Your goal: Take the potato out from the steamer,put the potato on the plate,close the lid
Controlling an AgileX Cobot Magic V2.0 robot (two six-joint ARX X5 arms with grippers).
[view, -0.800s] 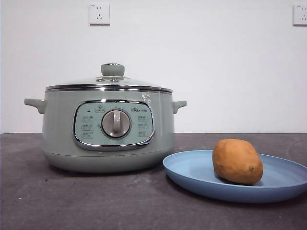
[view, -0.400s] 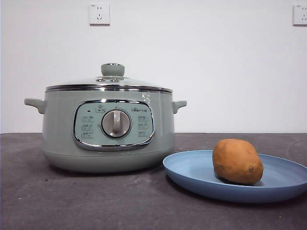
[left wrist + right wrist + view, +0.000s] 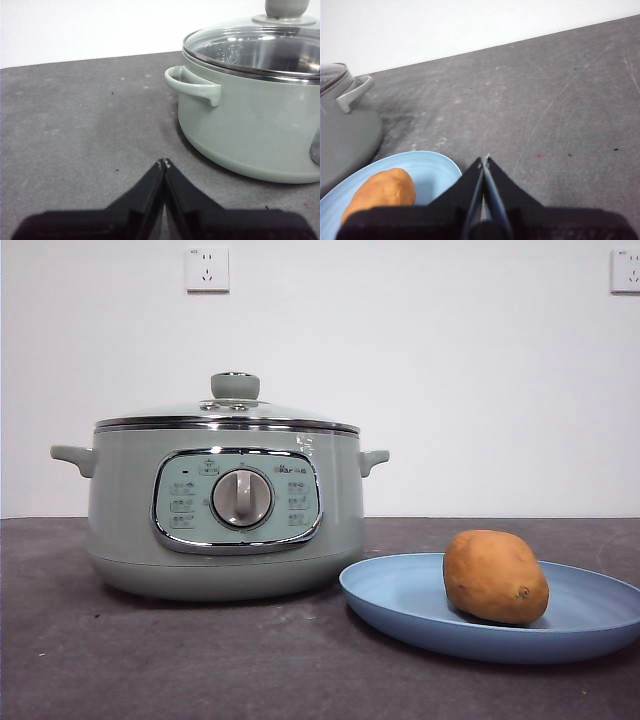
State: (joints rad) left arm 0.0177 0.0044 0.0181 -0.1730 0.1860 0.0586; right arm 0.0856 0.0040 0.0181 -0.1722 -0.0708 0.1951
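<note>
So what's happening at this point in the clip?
Nothing is being handled. The potato lies on the plate, and the lid sits closed on the steamer, so the job looks done. Both arms are pulled back: the left gripper rests shut beside the steamer, the right gripper shut near the plate's edge.

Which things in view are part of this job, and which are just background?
Job:
potato, lying on the plate
steamer, with the lid on it
left gripper, shut
right gripper, shut

Background:
table
wall sockets
</note>
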